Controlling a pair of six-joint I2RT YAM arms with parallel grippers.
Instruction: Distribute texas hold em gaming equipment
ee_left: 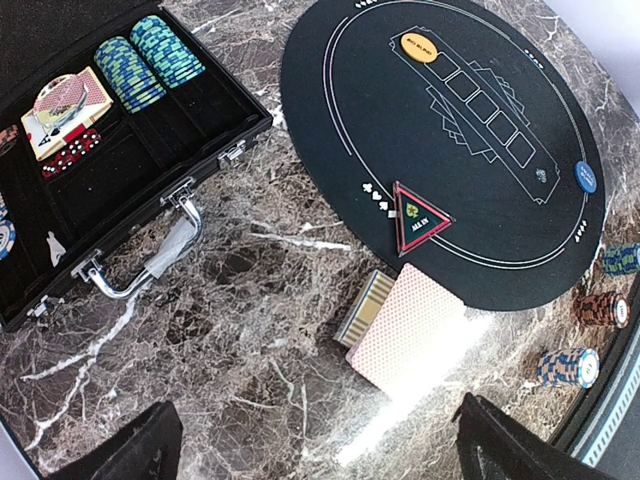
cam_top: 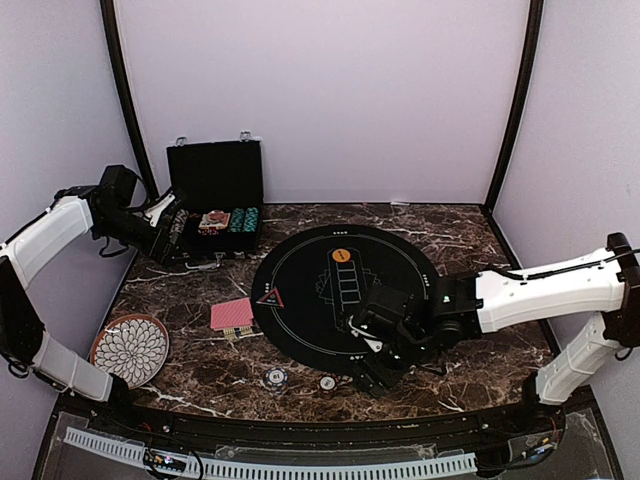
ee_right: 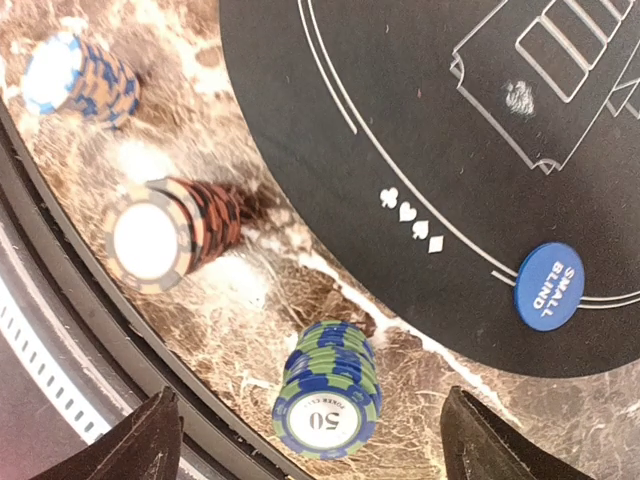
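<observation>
While green chip stack point(ee_right: 326, 392) stands free | right gripper point(ee_right: 305, 440) open above | left gripper point(ee_left: 315, 450) open

A round black mat point(cam_top: 345, 290) is laid on the marble table point(cam_top: 470, 235), with an orange button point(cam_top: 341, 255) and a triangle marker point(cam_top: 270, 297) on it. A red-backed card deck point(cam_top: 231, 315) is placed beside the mat (left side). Three chip stacks point(cam_top: 275, 378) are positioned near the front edge. A black case point(cam_top: 215, 200) is stood open at the rear left, and a patterned plate point(cam_top: 130, 349) is set at the front left.
</observation>
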